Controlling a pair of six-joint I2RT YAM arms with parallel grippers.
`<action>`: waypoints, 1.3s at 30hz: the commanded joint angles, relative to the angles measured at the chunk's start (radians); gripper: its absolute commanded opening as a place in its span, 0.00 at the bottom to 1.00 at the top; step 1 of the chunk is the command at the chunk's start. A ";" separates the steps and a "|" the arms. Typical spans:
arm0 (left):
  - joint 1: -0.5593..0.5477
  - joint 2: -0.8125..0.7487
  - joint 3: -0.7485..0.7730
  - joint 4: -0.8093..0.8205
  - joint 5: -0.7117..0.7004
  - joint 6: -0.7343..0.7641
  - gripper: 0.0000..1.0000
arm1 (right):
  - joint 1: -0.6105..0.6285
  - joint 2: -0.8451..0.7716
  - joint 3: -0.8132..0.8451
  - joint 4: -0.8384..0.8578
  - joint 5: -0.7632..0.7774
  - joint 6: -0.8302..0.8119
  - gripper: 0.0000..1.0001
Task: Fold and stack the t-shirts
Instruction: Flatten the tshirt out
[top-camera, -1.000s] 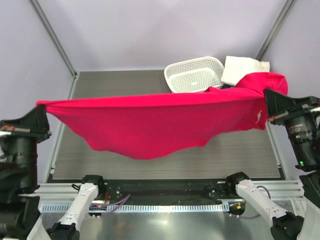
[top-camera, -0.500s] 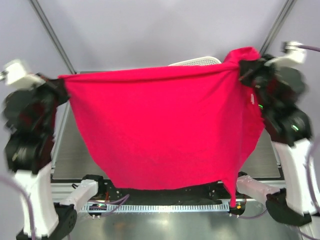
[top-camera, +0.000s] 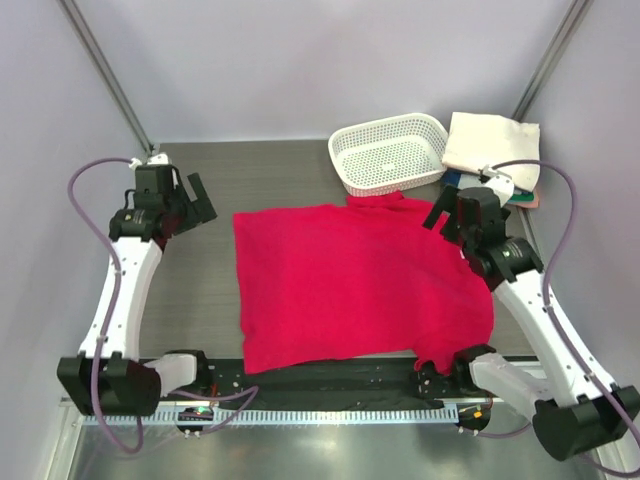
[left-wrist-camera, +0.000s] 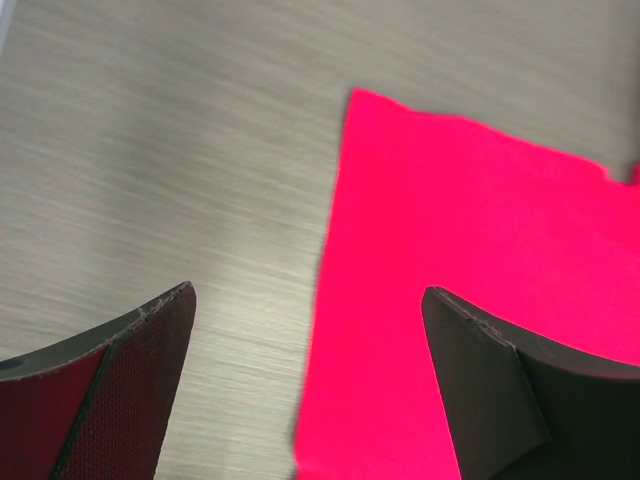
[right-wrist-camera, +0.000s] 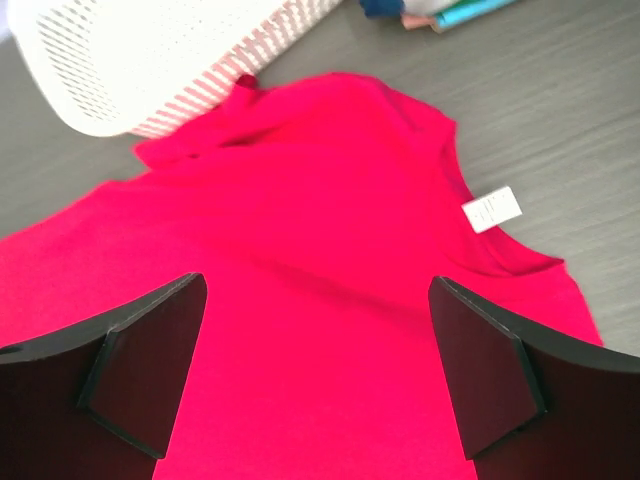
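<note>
On the table (top-camera: 200, 290) before you, the red shirt (top-camera: 360, 280) lies spread flat, its far edge just beside the basket (top-camera: 388, 150). Your left gripper (top-camera: 195, 205) and right gripper (top-camera: 446, 222) both gape wide, holding nothing, near its far corners.

Basket (top-camera: 388, 152) on the grey table (top-camera: 250, 175)
White perforated plastic, it stands upright at about one o'clock, close to the table's far edge, open side up.

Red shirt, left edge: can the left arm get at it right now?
Probably yes: the left gripper hangs open right by that edge, and the red shirt lies flat with nothing between them.
</note>
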 joint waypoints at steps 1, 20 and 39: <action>0.004 -0.080 -0.033 0.063 0.100 -0.040 0.95 | -0.002 -0.014 -0.048 0.075 -0.029 0.039 1.00; -0.341 0.119 -0.426 0.416 0.128 -0.379 0.79 | 0.012 0.581 0.018 0.284 -0.285 -0.004 1.00; -0.139 0.705 -0.017 0.330 0.031 -0.259 0.73 | -0.089 1.043 0.335 0.246 -0.310 -0.015 1.00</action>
